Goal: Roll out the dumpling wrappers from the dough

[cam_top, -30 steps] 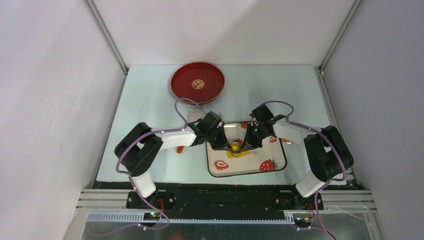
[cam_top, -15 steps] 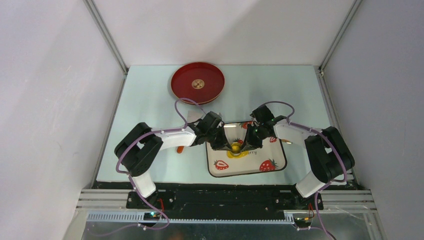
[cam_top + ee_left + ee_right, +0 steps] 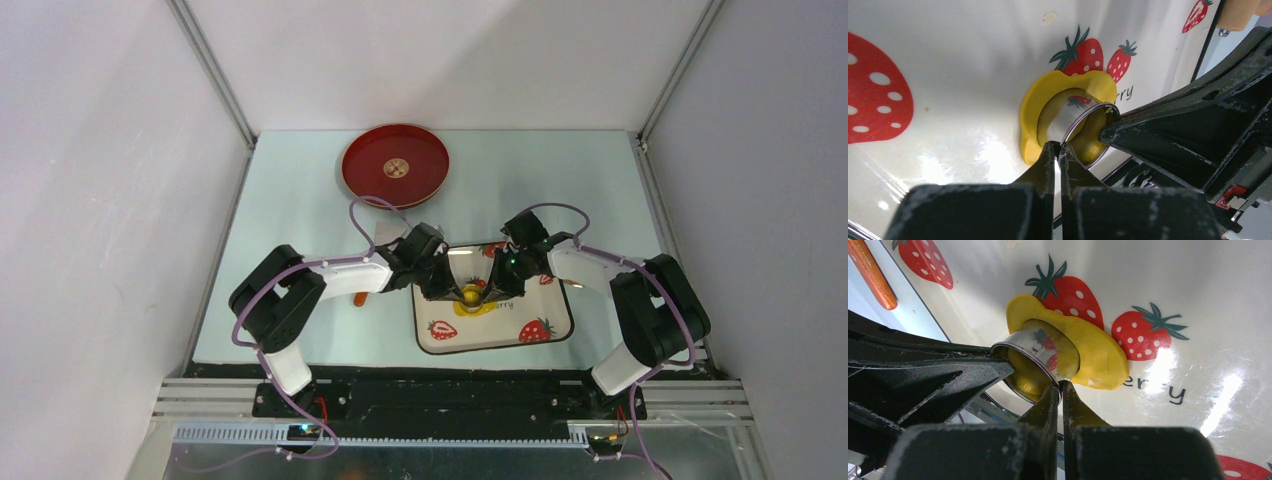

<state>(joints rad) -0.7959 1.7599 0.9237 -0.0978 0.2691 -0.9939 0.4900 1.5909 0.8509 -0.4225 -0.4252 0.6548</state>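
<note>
Tabletop (image 3: 300, 220) pale green, walled on three sides, widest thing in the top view. Left arm (image 3: 300, 290) and right arm (image 3: 650, 300) next in size, bent inward from 7 and 5 o'clock of the table, tips meeting just near of centre. Strawberry tray (image 3: 490, 332), white with red berry prints, at 5 o'clock from the table's middle, under both wrists. Red plate (image 3: 352, 172) at 11 o'clock, well apart from the tray. Left gripper (image 3: 1058, 147) reaching in from 9 o'clock, fingers pressed together, nipping the thin rim of a metal ring cutter (image 3: 1083, 117). Right gripper (image 3: 1060, 387) reaching in from 3 o'clock, fingers likewise pressed together on the opposite rim of the same ring. Orange stick (image 3: 870, 275) on the table just beside the tray's 9 o'clock edge, partly under the left arm. Wooden piece (image 3: 1240, 12) at the tray's 3 o'clock edge, mostly hidden. Dough (image 3: 1098, 357), a flattened, irregular bright-yellow patch, lying on the tray near its centre, across two strawberry prints and beside some lettering. Ring tilted, sitting at the 10 o'clock end of the patch, touching it, yellow showing inside. Small tan round piece (image 3: 397, 167) at the plate's centre, too small to identify.
</note>
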